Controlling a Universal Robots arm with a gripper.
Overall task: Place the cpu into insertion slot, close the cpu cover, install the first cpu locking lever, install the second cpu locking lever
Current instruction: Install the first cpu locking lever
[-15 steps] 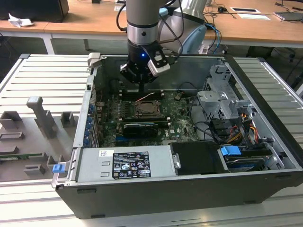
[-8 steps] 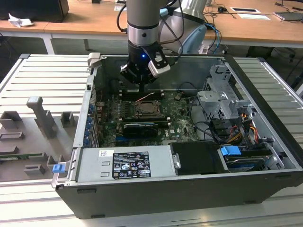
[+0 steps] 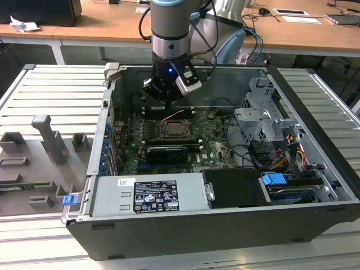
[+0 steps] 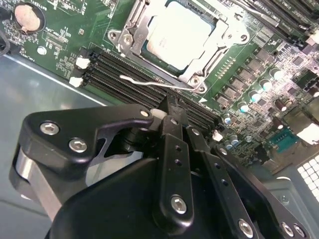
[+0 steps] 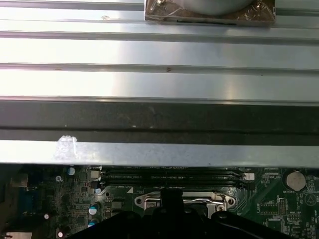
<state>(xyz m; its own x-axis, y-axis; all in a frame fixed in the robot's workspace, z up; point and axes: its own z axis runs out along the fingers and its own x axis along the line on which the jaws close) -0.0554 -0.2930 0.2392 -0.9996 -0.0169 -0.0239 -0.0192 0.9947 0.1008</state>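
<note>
The cpu [image 4: 177,32] lies flat in the insertion slot [image 4: 198,80] on the green motherboard, its silver-beige face showing. The cpu cover [image 4: 130,25] is down around it as a silver frame. One thin wire locking lever [image 4: 144,83] stands free of the socket's edge, over the memory slots. My gripper [image 4: 172,107] hangs just behind the socket [image 3: 174,130], its black fingers shut together with the tips close to that lever; I cannot tell whether they touch it. In the exterior view the gripper [image 3: 167,102] is low inside the open case.
Long black memory slots [image 4: 114,67] lie between gripper and socket. A coin battery [image 4: 26,17] sits nearby. The case's back wall [image 5: 159,84] is close behind. A drive cage [image 3: 261,121], cables and a power supply [image 3: 152,194] stand around the board.
</note>
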